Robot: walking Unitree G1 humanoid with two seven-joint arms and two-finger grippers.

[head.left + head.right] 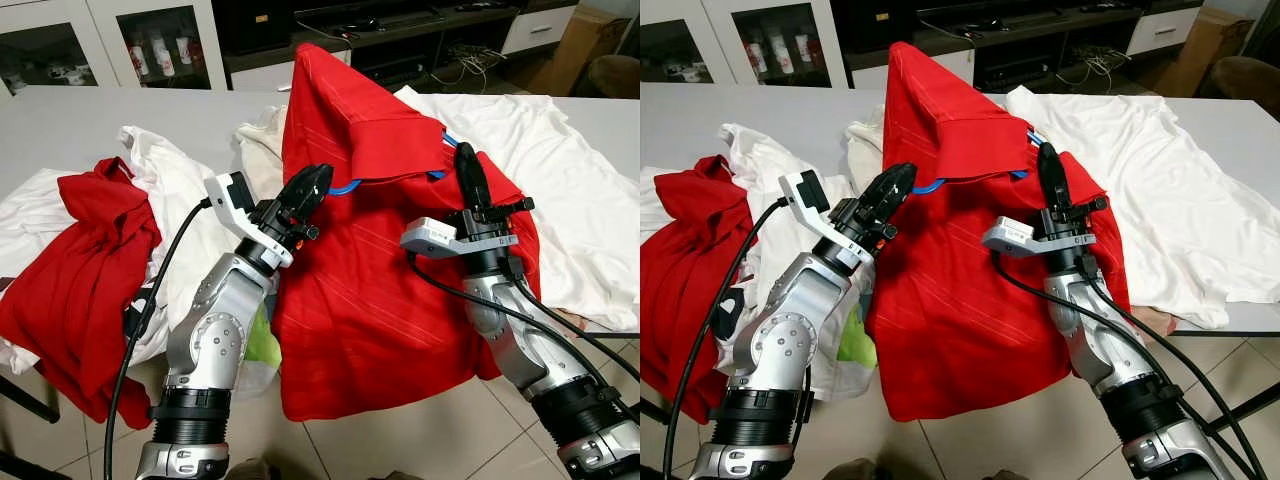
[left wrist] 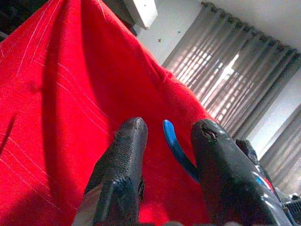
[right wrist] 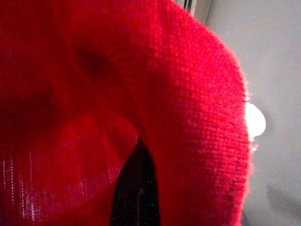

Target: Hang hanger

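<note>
Hanger inside red shirt, table centre | left gripper fingers apart around blue arm, 9 o'clock of collar | right gripper at 3 o'clock, fingers buried, can't tell | risk: plastic slips out, shirt slides off table.

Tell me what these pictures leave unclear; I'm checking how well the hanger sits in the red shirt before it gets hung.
- Blue hanger: the red shirt covers all but short stretches at the collar, so its hook and shape are hidden.
- Right gripper: in the right wrist view, close blurred red cloth hides its fingers; its grip cannot be told.
- Left gripper: open around the hanger; contact unclear.
</note>
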